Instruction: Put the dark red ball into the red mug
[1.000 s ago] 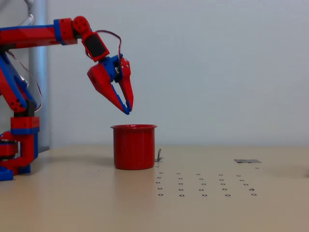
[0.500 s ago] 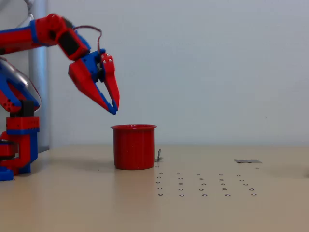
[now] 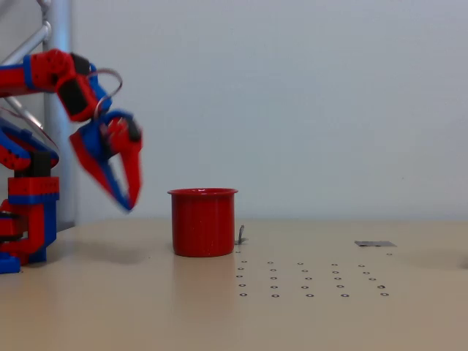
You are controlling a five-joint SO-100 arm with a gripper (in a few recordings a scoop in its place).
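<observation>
We see the mug (image 3: pixel 203 222), a glossy red cylinder with a rolled rim, upright on the smooth beige tabletop (image 3: pixel 110 307). At its ten o'clock hangs the blurred red-and-blue end effector (image 3: pixel 130 203), tips nearly together, nothing between them. At four o'clock lie rows of small rings (image 3: pixel 307 279); a flat grey plate (image 3: pixel 375 243) lies at three.
</observation>
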